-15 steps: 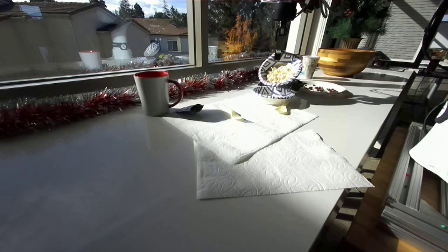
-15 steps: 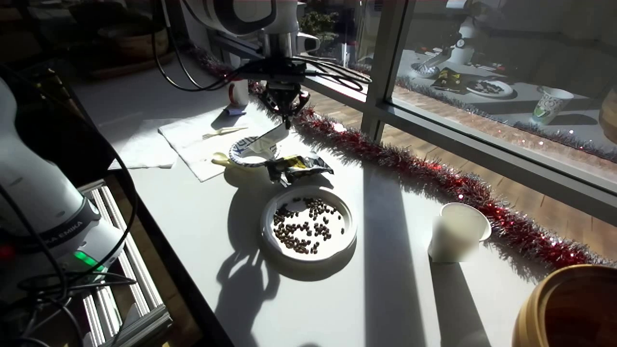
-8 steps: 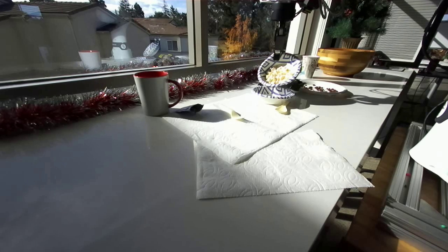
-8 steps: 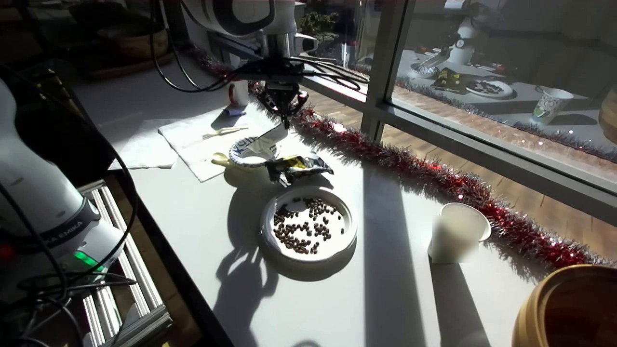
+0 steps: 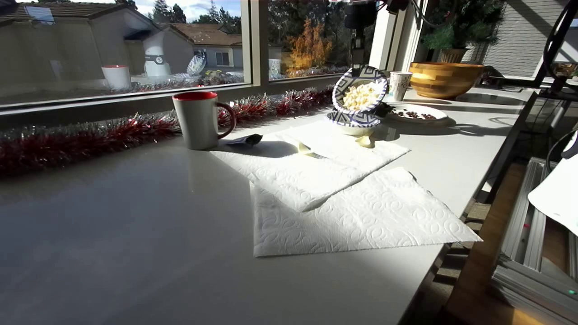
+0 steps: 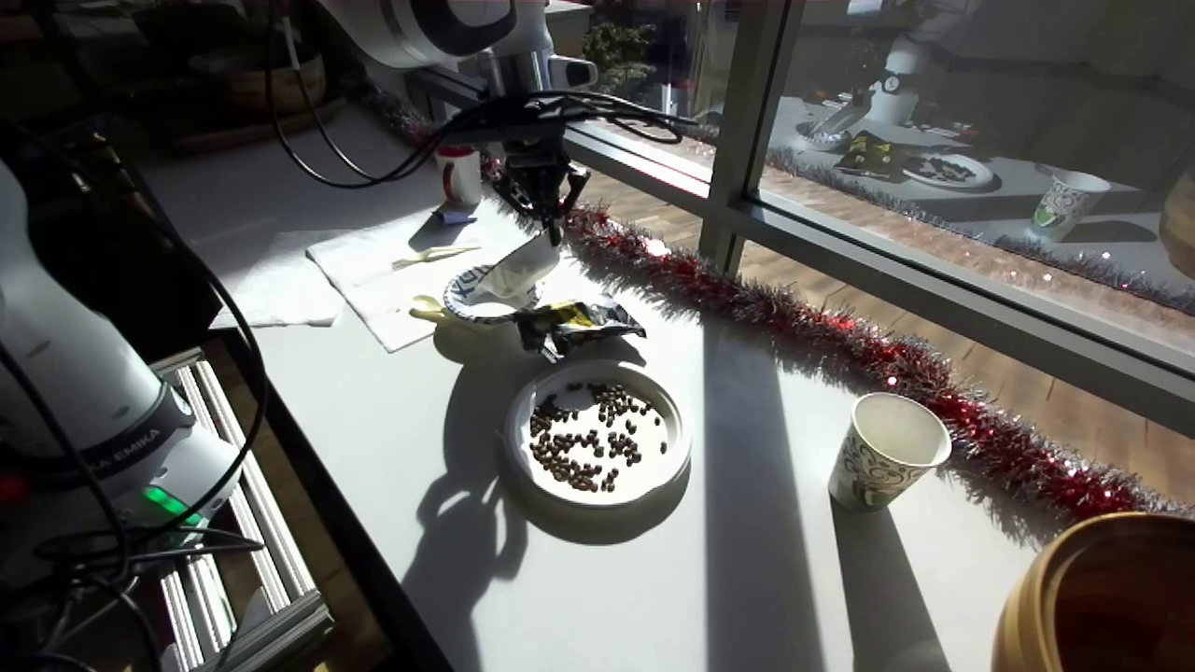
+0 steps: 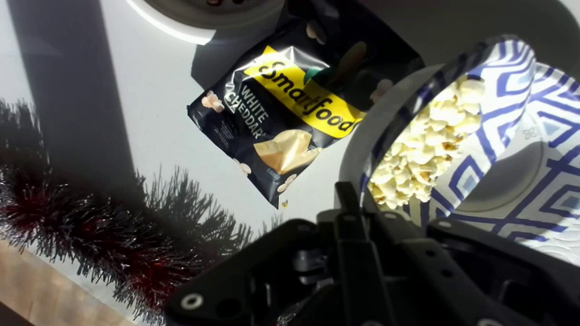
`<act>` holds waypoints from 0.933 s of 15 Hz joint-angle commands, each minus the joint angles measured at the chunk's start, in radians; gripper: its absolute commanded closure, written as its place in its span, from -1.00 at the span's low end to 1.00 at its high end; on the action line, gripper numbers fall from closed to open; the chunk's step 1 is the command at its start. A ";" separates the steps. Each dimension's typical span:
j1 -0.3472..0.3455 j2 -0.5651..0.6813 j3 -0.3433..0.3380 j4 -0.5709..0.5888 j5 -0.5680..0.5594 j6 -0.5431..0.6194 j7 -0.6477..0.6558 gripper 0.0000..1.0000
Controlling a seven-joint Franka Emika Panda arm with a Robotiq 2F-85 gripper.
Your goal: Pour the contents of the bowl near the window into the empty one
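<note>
- Two paper towels (image 6: 364,280), overlapping, are lying left of the claw (image 6: 555,235) in an exterior view
- One spoon (image 6: 427,306) is lying lower left of the claw, beside the lower bowl (image 6: 462,287)
- One fork (image 6: 434,255) is lying left of the claw, on the paper towels
- One dark object (image 6: 456,217), too small to make out, is lying left of the claw, near one upright mug (image 6: 467,177)
- Of two patterned bowls, the lower bowl is sitting upright under the claw, slightly left
- The tilted bowl (image 6: 523,269) is hanging from the claw over the lower bowl; whether they are touching I cannot tell
- One heap of popcorn (image 7: 426,145), its pieces past counting, is resting in the tilted bowl
- The claw is clamping the tilted bowl's rim between its two fingers (image 7: 348,200)
- One snack bag (image 6: 583,322) is lying on the claw's near side
- One plate (image 6: 644,481) is lying nearer still, holding dark pieces (image 6: 560,457) too many to count
- One tinsel garland (image 6: 840,341) is stretching behind and right of the claw
- One paper cup (image 6: 873,476) is standing well right of the claw
- One wooden bowl (image 6: 1022,607), partly cut off, is standing farthest right
</note>
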 commanded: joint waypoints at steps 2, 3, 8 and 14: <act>0.034 -0.047 0.029 -0.046 -0.182 -0.039 0.216 0.99; 0.043 -0.052 0.038 -0.052 -0.208 -0.055 0.250 0.99; 0.088 -0.088 0.095 -0.066 -0.410 -0.139 0.428 0.99; 0.127 -0.090 0.147 -0.075 -0.584 -0.267 0.548 0.99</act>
